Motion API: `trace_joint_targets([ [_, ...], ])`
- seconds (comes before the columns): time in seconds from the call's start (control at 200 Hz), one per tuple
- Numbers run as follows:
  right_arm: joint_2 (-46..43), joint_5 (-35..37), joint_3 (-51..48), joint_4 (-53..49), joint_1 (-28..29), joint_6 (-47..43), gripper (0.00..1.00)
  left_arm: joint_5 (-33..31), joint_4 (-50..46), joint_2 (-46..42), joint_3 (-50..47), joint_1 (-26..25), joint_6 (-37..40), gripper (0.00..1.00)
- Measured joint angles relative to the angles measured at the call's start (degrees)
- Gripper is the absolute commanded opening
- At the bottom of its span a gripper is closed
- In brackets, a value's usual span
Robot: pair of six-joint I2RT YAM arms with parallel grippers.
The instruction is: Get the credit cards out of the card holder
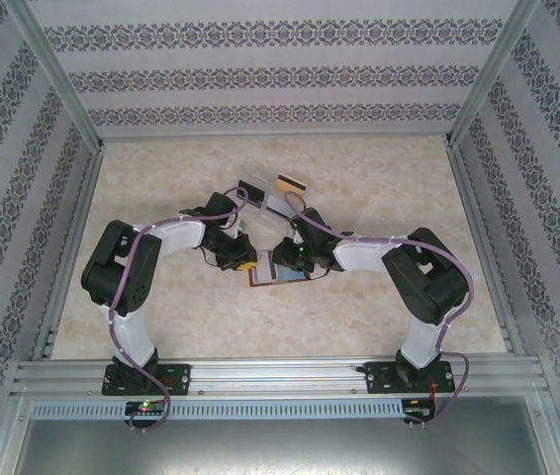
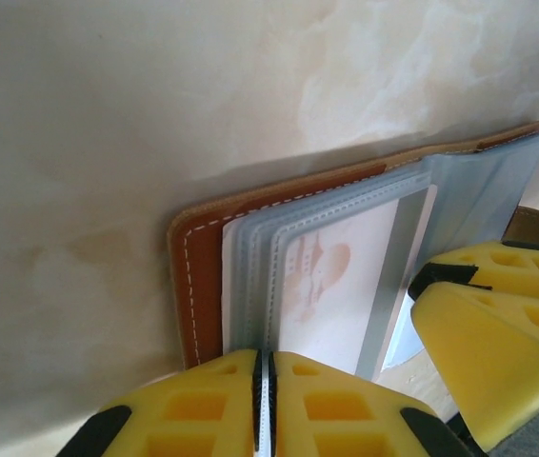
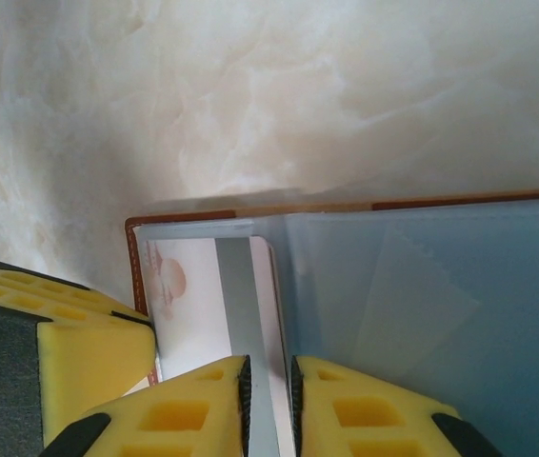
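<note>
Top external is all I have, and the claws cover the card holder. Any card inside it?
Observer: Yes. Left wrist shows one card, pale with a pinkish print, in a clear sleeve of the open card holder.
Operator: And on the left?
Observer: The left claw looks pinched shut on the card holder's near edge, with sleeve edges running into its grip.
Operator: The right?
Observer: In right wrist, the right claw has its jaws a slit apart over the card's grey stripe. Grip or just contact, can't tell.
</note>
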Motion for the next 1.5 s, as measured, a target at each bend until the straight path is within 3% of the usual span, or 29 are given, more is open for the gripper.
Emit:
trace_joint_targets([
  [0.445,0.4,0.0,0.2,0.0,0.0,0.2,0.23,0.4,-0.3,0.4,0.7,0.0,0.0,0.11],
  [1.154,-0.7,1.5,-3.0,3.8,2.3,6.6,0.12,-2.5,-1.8,0.4,1.8,0.0,0.0,0.13],
  [1.499,-0.9,1.4,-3.5,4.7,2.2,7.1,0.15,-2.3,-1.8,0.4,1.8,0.0,0.0,0.11],
])
